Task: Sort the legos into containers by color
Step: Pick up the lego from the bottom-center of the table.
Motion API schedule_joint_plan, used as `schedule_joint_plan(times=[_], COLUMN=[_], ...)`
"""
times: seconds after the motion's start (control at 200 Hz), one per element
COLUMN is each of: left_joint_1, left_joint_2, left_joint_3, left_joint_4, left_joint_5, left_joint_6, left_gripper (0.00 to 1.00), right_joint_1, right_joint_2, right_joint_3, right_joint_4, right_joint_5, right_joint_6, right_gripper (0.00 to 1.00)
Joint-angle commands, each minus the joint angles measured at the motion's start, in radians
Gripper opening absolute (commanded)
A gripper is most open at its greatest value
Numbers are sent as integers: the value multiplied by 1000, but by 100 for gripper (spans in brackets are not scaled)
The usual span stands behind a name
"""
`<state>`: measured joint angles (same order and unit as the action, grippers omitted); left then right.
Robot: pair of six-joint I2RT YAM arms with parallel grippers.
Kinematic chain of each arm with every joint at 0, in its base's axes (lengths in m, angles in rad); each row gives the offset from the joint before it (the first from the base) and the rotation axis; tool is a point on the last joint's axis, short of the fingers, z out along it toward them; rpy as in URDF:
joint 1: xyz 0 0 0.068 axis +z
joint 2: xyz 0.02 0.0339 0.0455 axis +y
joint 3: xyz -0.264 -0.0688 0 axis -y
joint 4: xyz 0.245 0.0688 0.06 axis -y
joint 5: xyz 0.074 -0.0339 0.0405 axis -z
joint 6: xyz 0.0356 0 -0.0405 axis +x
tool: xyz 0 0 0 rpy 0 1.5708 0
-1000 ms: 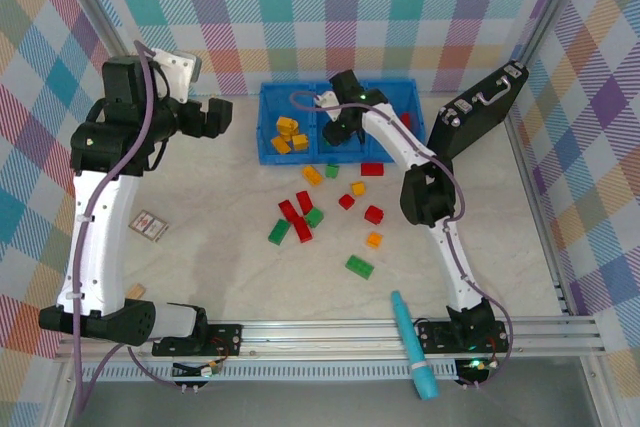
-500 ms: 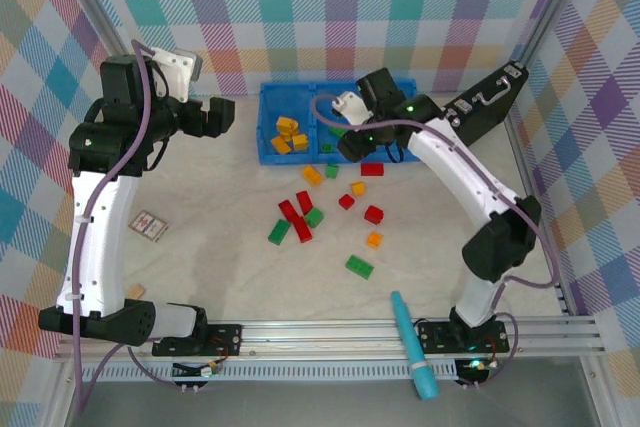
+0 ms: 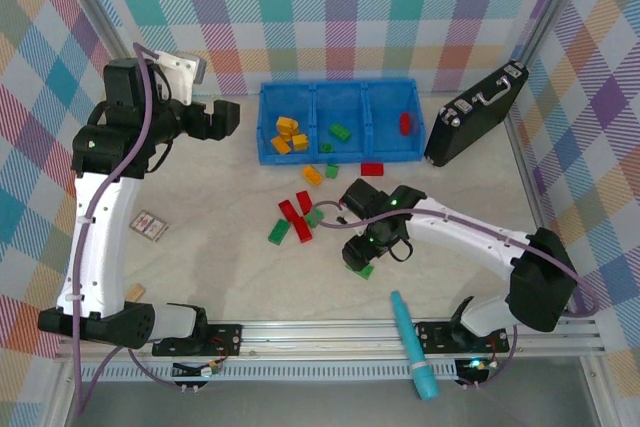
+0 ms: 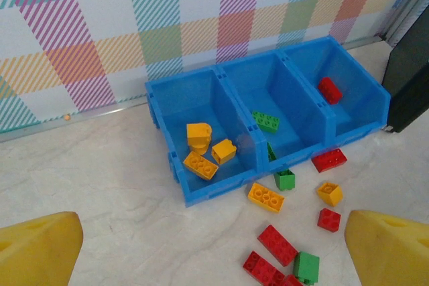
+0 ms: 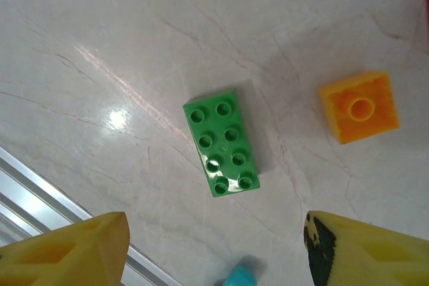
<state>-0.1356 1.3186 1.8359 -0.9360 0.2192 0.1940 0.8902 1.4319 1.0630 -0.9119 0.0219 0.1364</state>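
Three compartments in the blue tray (image 3: 290,158), which sits at the middle of the worktop's far edge. Yellow bricks (image 3: 288,135) are in the left one, two green bricks (image 3: 341,132) in the middle one, and one red brick (image 3: 405,124) in the right one.

Rest of the bricks are loose on the worktop in front of it. A long red brick (image 3: 372,169) lies just beside the tray's front wall, and a bunch of red and green bricks (image 3: 295,219) lies toward the middle.

The right gripper (image 5: 216,226) hangs over an eight-stud green brick (image 5: 221,142) close to the near edge. Its fingers are spread wide, not touching it, and nothing is held. An orange brick (image 5: 358,106) lies near that one but apart from it, and a teal tool (image 3: 412,342) lies across the near edge just beside.

The left gripper (image 3: 226,117) is up in the air off the tray's left end, fingers wide too, and empty. A black case (image 3: 475,117) stands by the tray's right end, toward the far right corner.
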Motion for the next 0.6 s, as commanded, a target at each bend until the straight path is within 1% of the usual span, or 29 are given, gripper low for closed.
schedule_joint_plan(times=[0.0, 0.14, 0.325, 0.595], left_joint_1=[11, 11, 11, 12], left_joint_2=[-36, -44, -45, -42], left_joint_3=[-12, -20, -27, -24], left_joint_4=[31, 27, 25, 18], left_joint_5=[23, 19, 8, 3], left_joint_6=[-19, -19, -18, -16], left_gripper=[100, 100, 100, 100], right_joint_1=[12, 16, 40, 64], right_joint_2=[20, 46, 90, 162], right_joint_3=[-19, -51, -87, -109], right_joint_4=[69, 119, 176, 208], right_joint_5=[-10, -23, -27, 55], right_joint_6=[44, 35, 30, 63], right_gripper=[72, 76, 80, 79])
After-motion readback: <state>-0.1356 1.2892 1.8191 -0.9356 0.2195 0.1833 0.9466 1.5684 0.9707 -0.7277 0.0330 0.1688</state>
